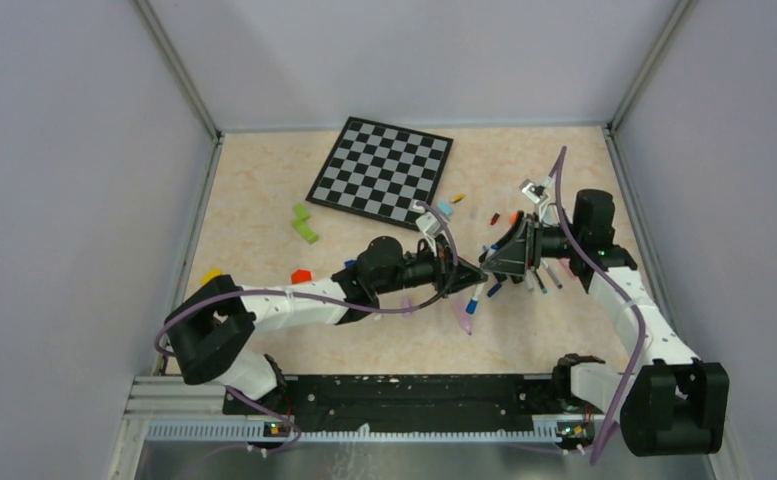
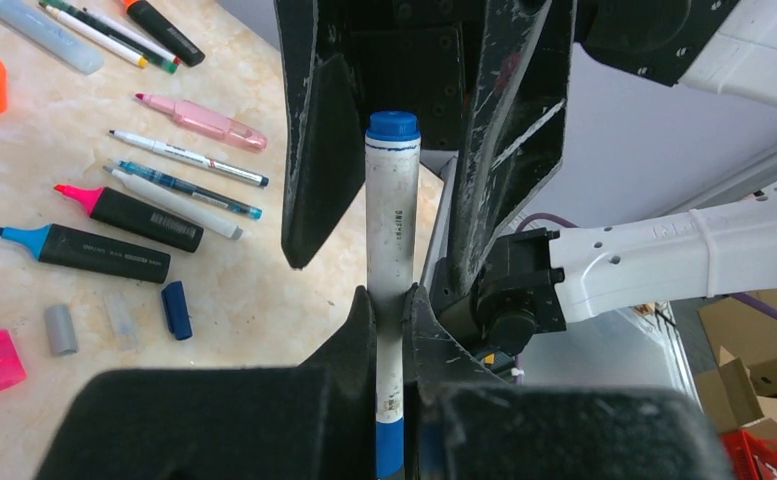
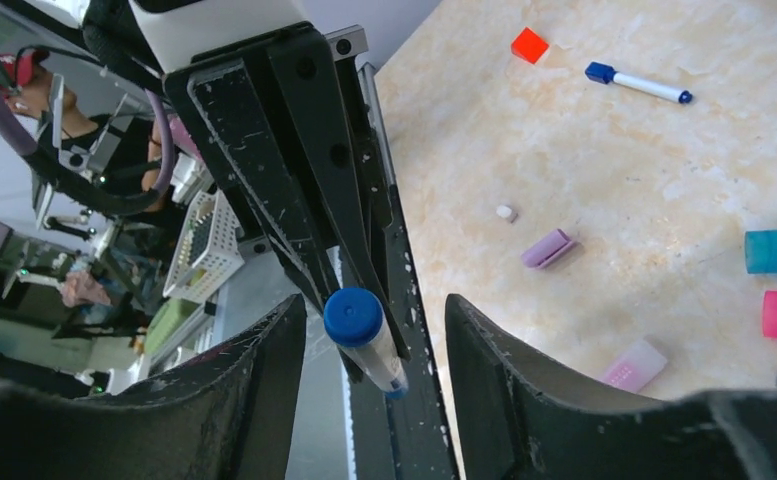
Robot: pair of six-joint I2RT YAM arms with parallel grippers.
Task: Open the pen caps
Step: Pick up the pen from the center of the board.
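Observation:
My left gripper (image 2: pixel 391 305) is shut on a white pen (image 2: pixel 392 230), held above the table with its blue back end (image 2: pixel 393 126) pointing at the other arm. My right gripper (image 3: pixel 376 330) is open, its jaws standing on either side of that blue back end without touching it. In the top view the two grippers meet tip to tip at mid-table, left gripper (image 1: pixel 476 272) facing right gripper (image 1: pixel 492 258). Several uncapped pens lie on the table, among them a black highlighter with a blue tip (image 2: pixel 82 252) and a pink pen (image 2: pixel 202 120). Loose caps lie around, such as a blue cap (image 2: pixel 176 309) and a purple cap (image 3: pixel 549 248).
A checkered board (image 1: pixel 381 168) lies at the back. Green blocks (image 1: pixel 305 224), a red block (image 1: pixel 301 275) and a yellow block (image 1: pixel 210 275) sit to the left. A capped white pen (image 3: pixel 639 84) lies apart. Grey walls close in three sides.

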